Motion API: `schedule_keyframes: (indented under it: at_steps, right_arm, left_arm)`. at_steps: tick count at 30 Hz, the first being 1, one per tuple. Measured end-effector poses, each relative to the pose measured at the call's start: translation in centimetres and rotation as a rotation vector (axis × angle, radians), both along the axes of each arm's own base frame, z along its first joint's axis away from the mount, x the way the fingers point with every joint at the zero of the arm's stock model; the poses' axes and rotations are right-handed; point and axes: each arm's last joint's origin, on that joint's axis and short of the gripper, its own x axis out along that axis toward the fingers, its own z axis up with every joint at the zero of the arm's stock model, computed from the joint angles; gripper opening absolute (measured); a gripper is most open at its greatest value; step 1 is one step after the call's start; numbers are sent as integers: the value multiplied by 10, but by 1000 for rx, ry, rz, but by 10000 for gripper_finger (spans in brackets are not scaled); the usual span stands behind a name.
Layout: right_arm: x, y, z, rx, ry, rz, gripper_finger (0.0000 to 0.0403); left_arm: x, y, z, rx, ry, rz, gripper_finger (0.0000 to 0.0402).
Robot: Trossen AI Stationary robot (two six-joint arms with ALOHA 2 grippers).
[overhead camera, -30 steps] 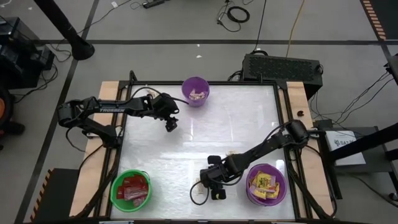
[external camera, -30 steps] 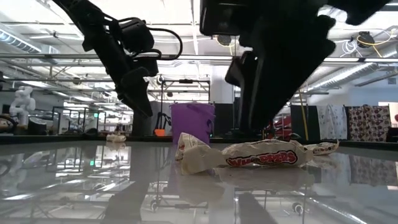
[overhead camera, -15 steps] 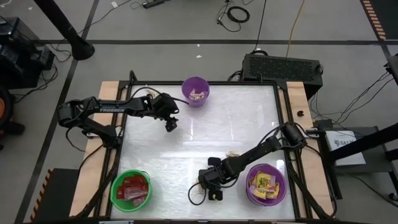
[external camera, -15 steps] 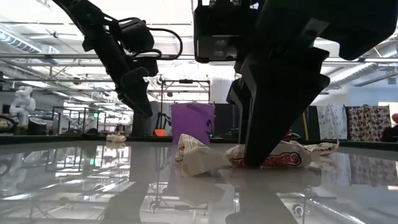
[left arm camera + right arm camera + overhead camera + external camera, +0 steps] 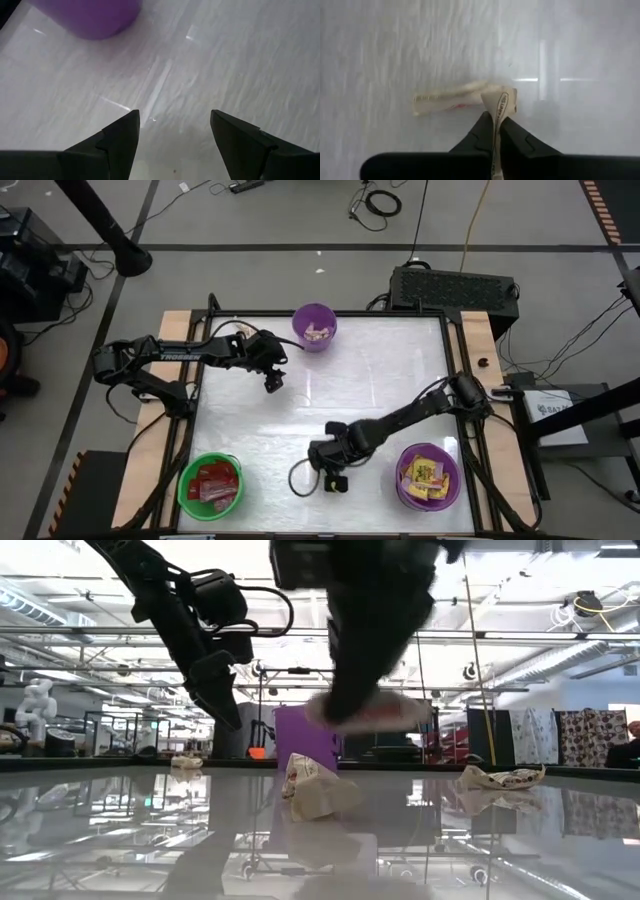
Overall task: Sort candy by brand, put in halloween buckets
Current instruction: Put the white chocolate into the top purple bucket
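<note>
The bright green round plastic bucket [image 5: 211,484] at the near left corner holds flat red packets. The left gripper [image 5: 272,379] hangs idle, fingers spread, near the far purple round bucket [image 5: 314,327]. The right gripper [image 5: 496,131] is pinched shut on a pale tan twisted-wrapper candy [image 5: 501,102], lifted clear of the white table [image 5: 380,370]. It holds only a thin wrapper edge, so the sweet could slip free during travel. Three more tan pieces [image 5: 312,787] remain; the near purple bucket [image 5: 429,477] holds yellow packets
</note>
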Motion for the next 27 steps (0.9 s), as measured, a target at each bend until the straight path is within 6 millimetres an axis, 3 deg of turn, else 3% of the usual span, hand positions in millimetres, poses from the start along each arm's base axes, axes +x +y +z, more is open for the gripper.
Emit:
schedule_keyframes:
  at_steps: [8,12,16,20,24,27]
  right_arm:
    - [13,-44,56,-111,48,124,3]
    - [20,-80,101,-132,-79,129,2]
    - [7,-127,151,-168,-241,94,1]
    - [-9,-183,182,-242,-341,35,1]
    - [-10,-244,193,-309,-458,-102,0]
    - [-6,-284,187,-294,-523,-189,0]
  left_arm:
    - [-3,-1,-2,-6,36,-11,251]
    - [-5,-2,-3,-8,66,-24,251]
    - [-6,-2,-4,-16,80,-20,251]
    - [-6,-2,-4,-16,79,-20,251]
    - [-6,-2,-4,-20,78,-14,251]
    - [-6,-2,-4,-34,72,12,251]
